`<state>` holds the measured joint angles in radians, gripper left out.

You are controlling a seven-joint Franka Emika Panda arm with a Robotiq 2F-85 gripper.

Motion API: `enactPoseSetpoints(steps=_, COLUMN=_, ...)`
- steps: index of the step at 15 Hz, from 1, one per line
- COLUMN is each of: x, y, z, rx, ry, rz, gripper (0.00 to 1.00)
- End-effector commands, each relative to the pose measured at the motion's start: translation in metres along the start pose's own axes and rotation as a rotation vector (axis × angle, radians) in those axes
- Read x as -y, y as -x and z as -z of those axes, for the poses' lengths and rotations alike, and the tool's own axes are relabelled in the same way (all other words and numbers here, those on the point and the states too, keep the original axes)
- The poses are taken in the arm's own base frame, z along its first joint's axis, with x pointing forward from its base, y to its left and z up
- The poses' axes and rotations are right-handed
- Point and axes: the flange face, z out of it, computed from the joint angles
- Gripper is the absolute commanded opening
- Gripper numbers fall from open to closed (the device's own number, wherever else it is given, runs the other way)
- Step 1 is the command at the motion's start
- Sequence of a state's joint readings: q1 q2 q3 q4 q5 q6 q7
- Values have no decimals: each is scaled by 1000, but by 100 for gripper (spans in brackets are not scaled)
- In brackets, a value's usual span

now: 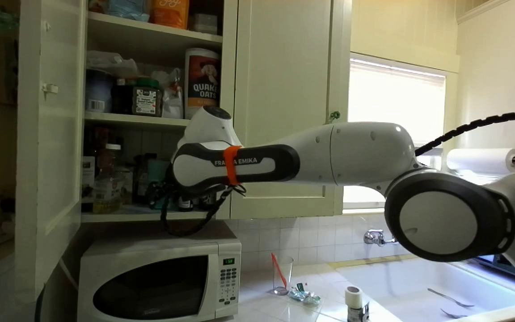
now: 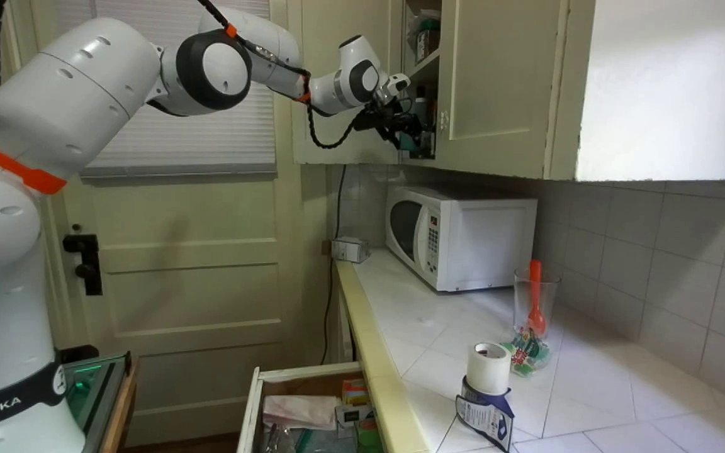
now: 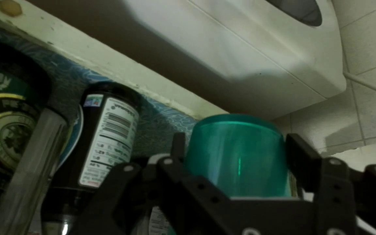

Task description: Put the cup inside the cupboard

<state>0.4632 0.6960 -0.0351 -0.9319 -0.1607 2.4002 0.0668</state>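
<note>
while my gripper (image 3: 236, 150) pinches the teal tumbler (image 3: 238, 161), i should seat it flat on the cupboard shelf (image 3: 126, 70); then release.

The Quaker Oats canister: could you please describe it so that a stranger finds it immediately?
In an exterior view, start at the white microwave and look up to the open cupboard above it. At the right end of its middle shelf stands the Quaker Oats canister. It is taller than the green-lidded jar nearby and alone shows the word OATS in big white letters.
</note>
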Motion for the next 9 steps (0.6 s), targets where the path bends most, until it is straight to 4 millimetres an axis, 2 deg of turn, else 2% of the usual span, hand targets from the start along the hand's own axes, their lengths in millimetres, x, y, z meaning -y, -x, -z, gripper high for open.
enactPoseSetpoints(steps=1, x=10, y=-11, z=-9, rx=14, ry=45, rz=47, gripper=51)
enactPoseSetpoints(steps=9, x=11, y=-13, z=-16, rx=5, ry=123, rz=92, gripper=51)
